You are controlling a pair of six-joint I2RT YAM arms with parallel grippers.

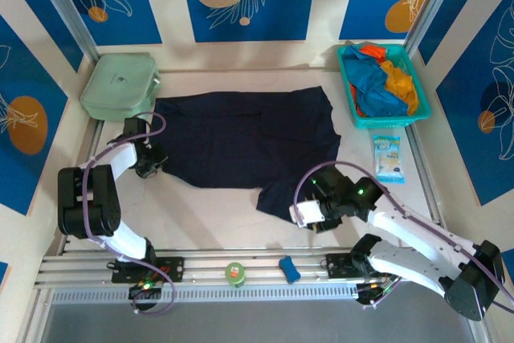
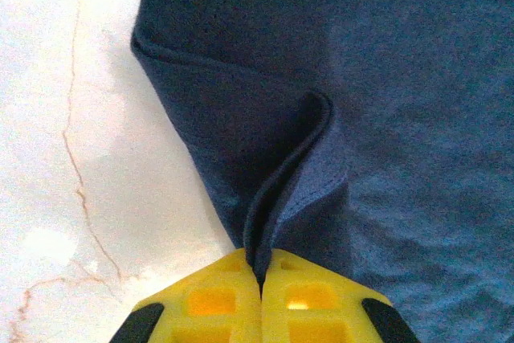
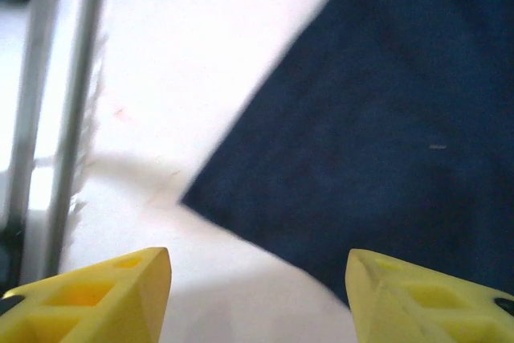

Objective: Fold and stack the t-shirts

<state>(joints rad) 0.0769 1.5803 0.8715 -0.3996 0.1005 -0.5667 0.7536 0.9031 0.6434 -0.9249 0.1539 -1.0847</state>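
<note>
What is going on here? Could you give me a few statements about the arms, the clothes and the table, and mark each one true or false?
1. A dark navy t-shirt lies spread on the table. True.
2. The left jaws are open and hold nothing. False: they are shut on a fold at the navy shirt's edge.
3. The right jaws stand open near a corner of the navy shirt. True.
4. The teal basket is empty. False: it holds crumpled clothes, among them a bright blue shirt and an orange shirt.
5. The pale green box sits at the table's far right corner. False: it sits at the far left corner.
</note>
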